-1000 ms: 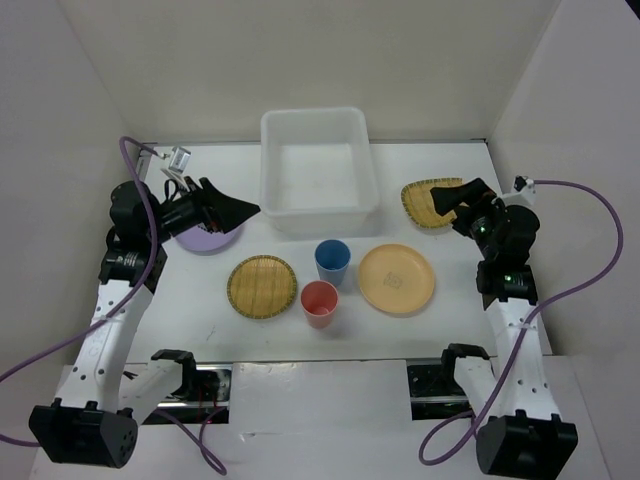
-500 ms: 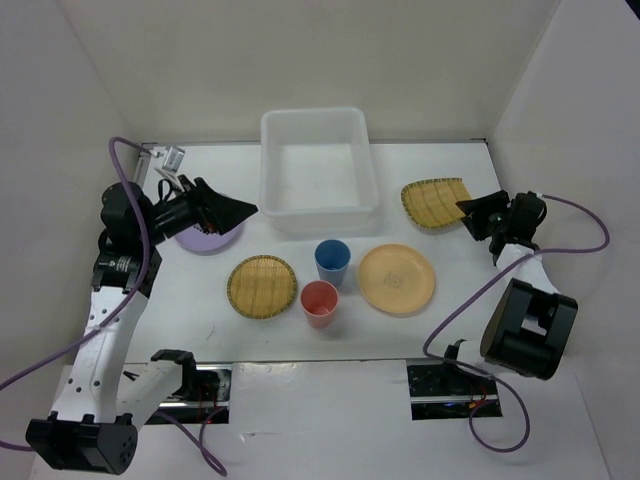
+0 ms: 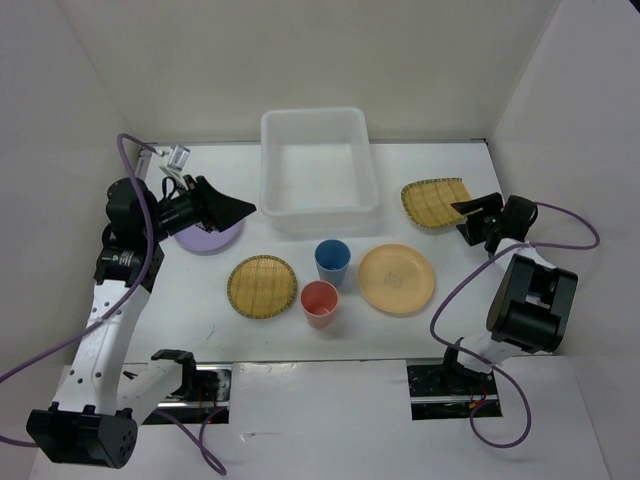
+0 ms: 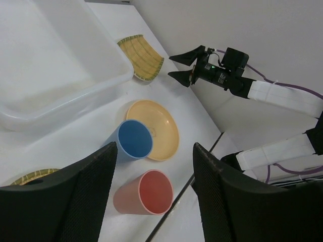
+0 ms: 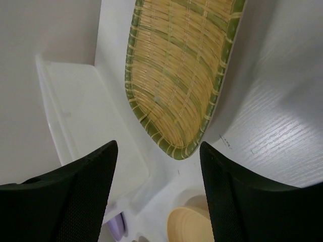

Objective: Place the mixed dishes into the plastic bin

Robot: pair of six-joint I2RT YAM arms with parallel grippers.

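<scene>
The plastic bin [image 3: 318, 116] stands at the back centre, with nothing visible in it. In front of it lie a round woven plate [image 3: 262, 286], a blue cup [image 3: 332, 261], a red cup [image 3: 319, 303] and a pale orange plate [image 3: 396, 278]. The lavender plate [image 3: 205, 240] lies at the left, under my open left gripper [image 3: 242, 209], which holds nothing. A second woven plate [image 3: 435, 202] lies at the right. My right gripper [image 3: 460, 222] hangs open just off its right edge. The right wrist view shows this plate [image 5: 184, 75] ahead of the open gripper [image 5: 158, 146].
White walls enclose the table on three sides. The left wrist view looks over the blue cup [image 4: 133, 139], red cup [image 4: 151, 192] and orange plate [image 4: 157, 125] toward the right gripper [image 4: 184, 64]. Purple cables loop beside both arms. Two separate dark slots lie at the table's near edge.
The right arm has folded low, and its gripper has drawn back from over the woven plate to that plate's right edge. The left arm has barely moved.
</scene>
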